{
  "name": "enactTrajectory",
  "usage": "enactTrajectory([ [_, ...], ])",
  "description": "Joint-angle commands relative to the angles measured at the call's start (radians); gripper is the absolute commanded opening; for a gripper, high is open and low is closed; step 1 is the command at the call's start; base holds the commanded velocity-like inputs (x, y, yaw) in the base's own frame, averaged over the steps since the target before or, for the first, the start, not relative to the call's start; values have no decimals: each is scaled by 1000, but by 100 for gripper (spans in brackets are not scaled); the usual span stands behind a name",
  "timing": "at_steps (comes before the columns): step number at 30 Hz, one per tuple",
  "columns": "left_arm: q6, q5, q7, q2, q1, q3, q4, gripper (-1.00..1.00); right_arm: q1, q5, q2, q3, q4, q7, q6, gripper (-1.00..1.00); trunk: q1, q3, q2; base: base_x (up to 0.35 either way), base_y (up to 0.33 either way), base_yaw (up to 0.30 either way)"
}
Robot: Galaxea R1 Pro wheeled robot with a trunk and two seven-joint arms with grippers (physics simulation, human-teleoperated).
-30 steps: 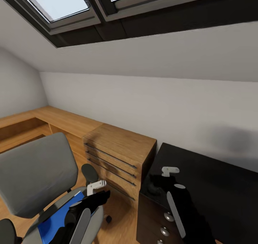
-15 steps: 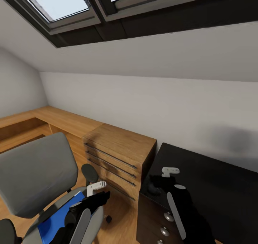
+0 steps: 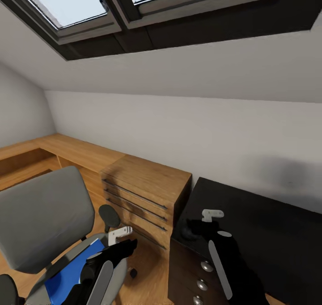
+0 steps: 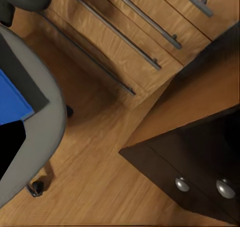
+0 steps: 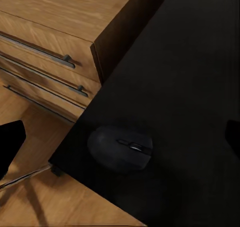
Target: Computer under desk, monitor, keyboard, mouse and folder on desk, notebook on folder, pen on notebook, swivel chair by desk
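Nearest the robot, the left gripper (image 3: 120, 238) hangs over the floor just beside the seat of the swivel chair (image 3: 40, 215), to the right of the blue folder (image 3: 71, 269) lying flat on that seat. Whether its fingers are apart or together cannot be told from the pictures. In the left wrist view the folder (image 4: 12, 102) shows as a blue corner on the grey seat, with a caster on the wood floor (image 4: 95, 177) below.

The right gripper (image 3: 206, 220) hangs above the near corner of the desk (image 3: 268, 242); its finger spacing cannot be told either. The mouse (image 5: 121, 148) sits on the glossy black top just inside that corner, close to the edge, and nothing grips it. In the head view the mouse (image 3: 190, 233) is partly hidden by the right arm. Round silver knobs (image 3: 206, 266) mark the dark drawer unit under this corner.

Beyond, a light-wood chest of drawers (image 3: 143, 193) stands just beside the desk's end, between desk and chair. Farther back rise a white sloped wall and the skylights (image 3: 67, 2).
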Motion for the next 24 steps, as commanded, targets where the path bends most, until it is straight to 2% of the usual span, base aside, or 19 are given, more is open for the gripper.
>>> enactTrajectory([
  [1, 2, 11, 9, 0, -1, -1, -1, 100, -1, -5, 0, 2, 0, -8, 5, 100, 0, 0, -1, -305, 0, -204],
  [11, 3, 11, 9, 0, -1, -1, -1, 100, -1, -4, 0, 3, 6, -8, 5, 100, 0, 11, -1, -328, 17, -210],
  [24, 2, 11, 9, -1, -1, -1, -1, 100, -1, -3, -1, 3, 7, -8, 5, 100, 0, 26, -1, -337, 92, -204],
])
